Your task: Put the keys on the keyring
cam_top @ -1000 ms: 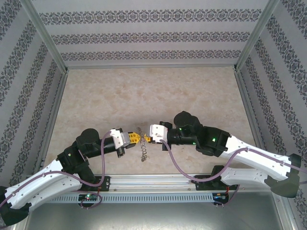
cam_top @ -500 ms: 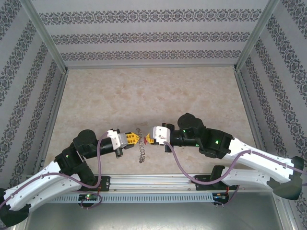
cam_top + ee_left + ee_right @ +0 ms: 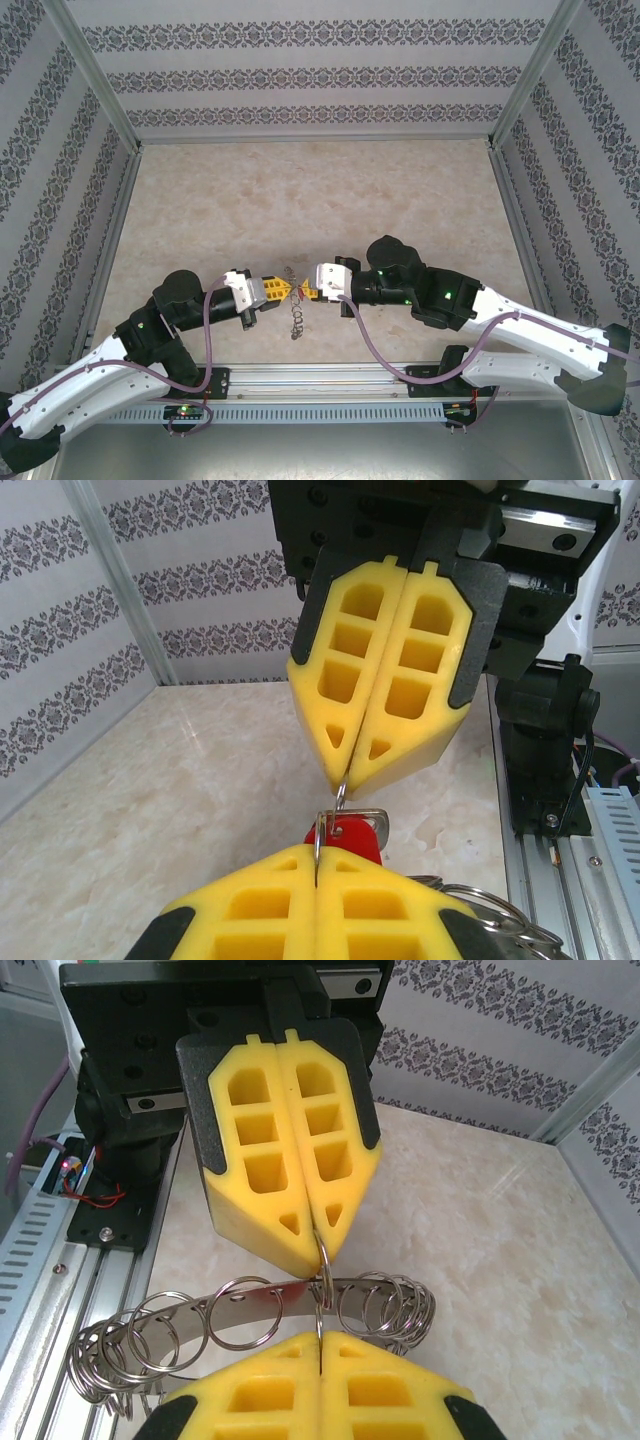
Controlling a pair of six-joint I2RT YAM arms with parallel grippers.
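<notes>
Left gripper point(image 3: 290, 288) and right gripper point(image 3: 308, 291) tip to tip above the bench point(image 3: 300, 200), mid near edge; each pressed together, the left pinching a wire loop of the keyring point(image 3: 250, 1305), which hangs between them, the right holding the red key by its wire loop; red key point(image 3: 347, 838) just beyond the left tips

A beige marbled bench point(image 3: 300, 190) is closed in by 3 walls point(image 3: 320, 80) of white paper with dark floral bands. Pale metal posts point(image 3: 95, 80) rise at its far corners, and a slotted rail point(image 3: 330, 378) lines its near edge. The light is soft and even.
</notes>
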